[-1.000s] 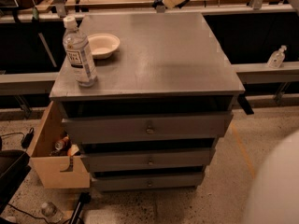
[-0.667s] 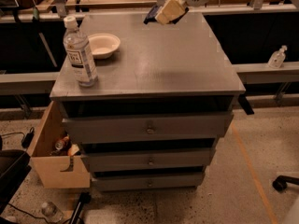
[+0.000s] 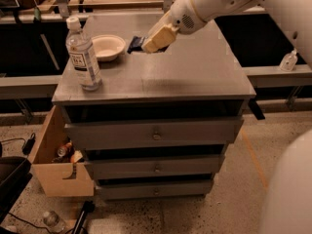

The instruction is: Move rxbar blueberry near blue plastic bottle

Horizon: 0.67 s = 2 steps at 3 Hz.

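Because snack bar [image 3: 135,44] looks light, flat, slick-wrapped and bendy, best hold is across narrow width near one end. Bar juts from pincer [image 3: 147,45] tip, pincer clamped on it, low over rear of surface [image 3: 195,72], just right of bowl [image 3: 108,47]. Bottle [image 3: 83,57] upright front left, beyond bowl.

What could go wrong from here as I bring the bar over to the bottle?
The pincer holds the rxbar blueberry low over the cabinet top, just right of the cream bowl.
1. The bowl lies between the bar and the blue plastic bottle; a straight sweep could shove it, or the bar could land inside it.
2. The bottle stands upright near the front-left edge; a nudge might topple it off.
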Tool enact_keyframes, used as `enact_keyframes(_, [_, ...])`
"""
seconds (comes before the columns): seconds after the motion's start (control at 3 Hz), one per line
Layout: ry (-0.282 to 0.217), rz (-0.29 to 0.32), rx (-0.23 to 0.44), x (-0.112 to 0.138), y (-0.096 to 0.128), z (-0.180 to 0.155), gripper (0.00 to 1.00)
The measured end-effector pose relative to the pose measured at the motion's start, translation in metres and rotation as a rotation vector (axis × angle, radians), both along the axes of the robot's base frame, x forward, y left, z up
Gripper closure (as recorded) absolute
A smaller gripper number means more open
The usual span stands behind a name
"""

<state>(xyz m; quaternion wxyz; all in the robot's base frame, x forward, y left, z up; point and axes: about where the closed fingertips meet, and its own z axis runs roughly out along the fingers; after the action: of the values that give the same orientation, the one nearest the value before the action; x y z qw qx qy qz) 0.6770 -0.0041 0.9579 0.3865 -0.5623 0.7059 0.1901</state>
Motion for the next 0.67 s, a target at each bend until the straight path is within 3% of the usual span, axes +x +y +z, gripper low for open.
enact_keyframes(0.33, [0.082, 0.099, 0.071, 0.005, 0.028, -0.035, 0.99])
enact_keyframes(0.67, [0.131, 0.167, 0.078, 0.003, 0.041, -0.054, 0.77])
